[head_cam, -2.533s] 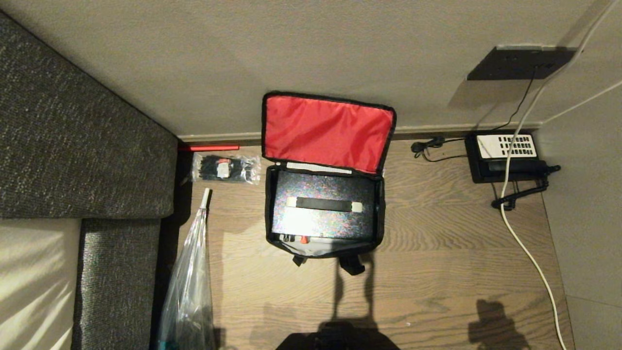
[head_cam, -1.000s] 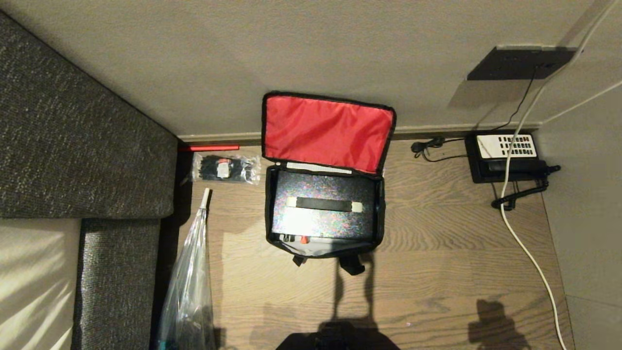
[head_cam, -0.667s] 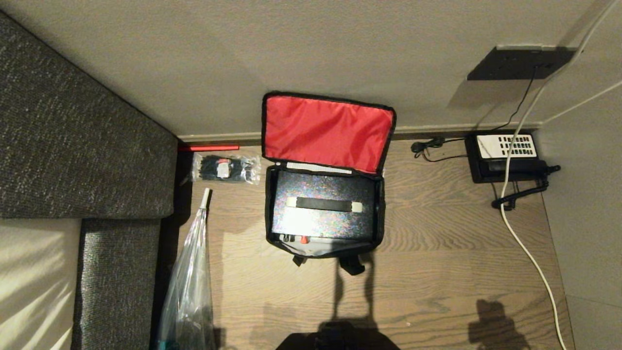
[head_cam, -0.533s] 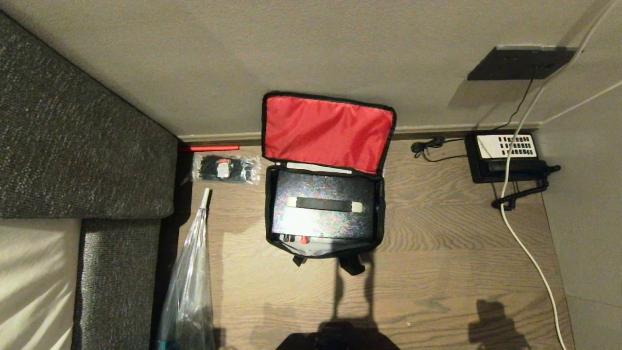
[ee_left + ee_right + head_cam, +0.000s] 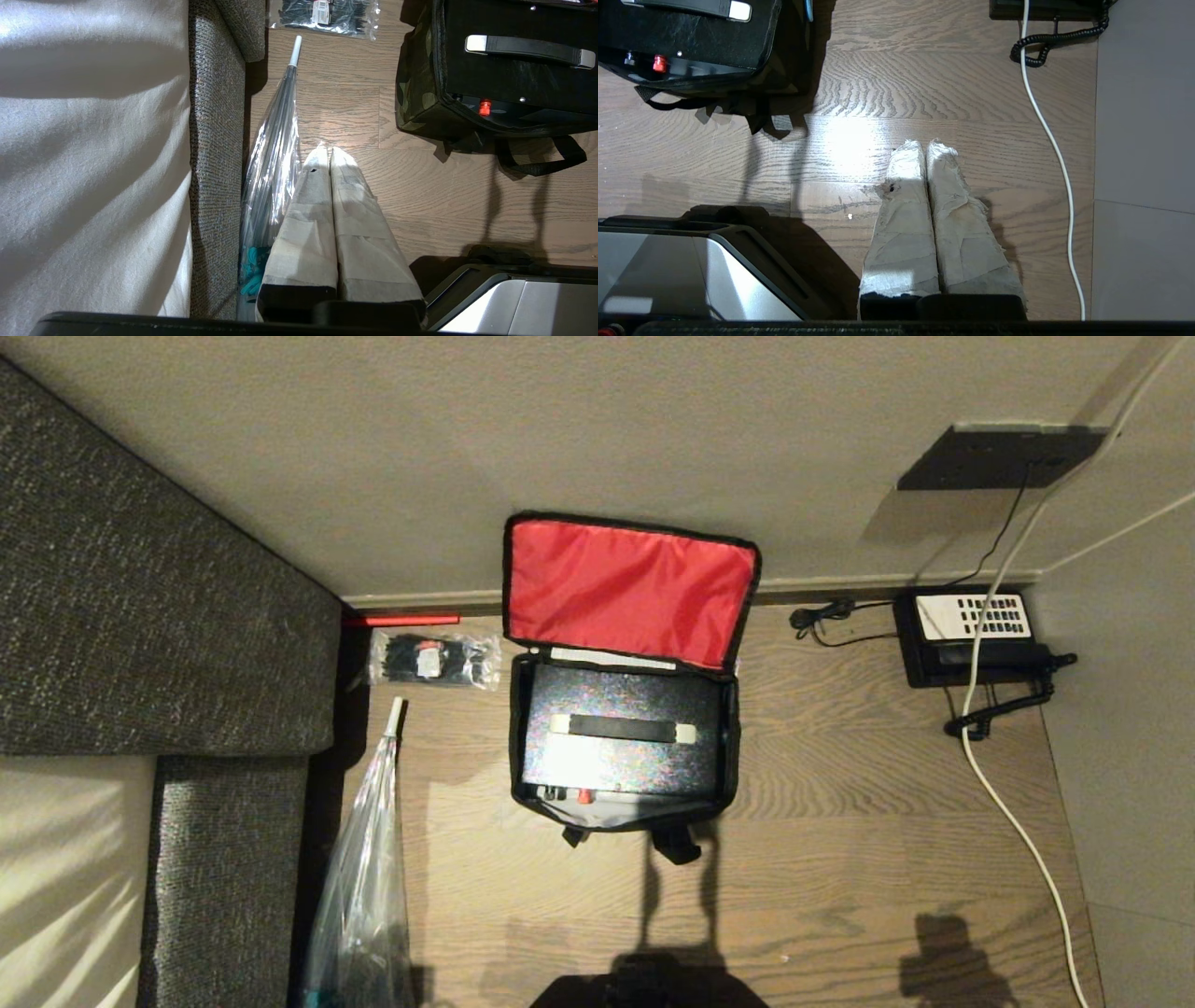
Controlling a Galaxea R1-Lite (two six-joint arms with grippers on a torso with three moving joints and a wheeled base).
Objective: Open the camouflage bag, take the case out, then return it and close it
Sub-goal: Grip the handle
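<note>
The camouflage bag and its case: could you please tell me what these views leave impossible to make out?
- Camouflage bag floor, head view: the case fills the opening.
- Case's far end, left wrist view: cut off by the frame edge.
- Red dot, head view: too small to identify.
- Bag's outer sides, head view: hidden from above.

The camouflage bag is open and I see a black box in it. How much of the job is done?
Done: the boxy green-brown camouflage fabric bag lies open on the wooden floor, its red-lined lid leaning on the wall. In hand: nothing; the left hand and right hand hang shut and empty, apart from the bag. Whether the flat black hard case with its strap handle has already been out cannot be told. Left: at least closing the lid.
</note>
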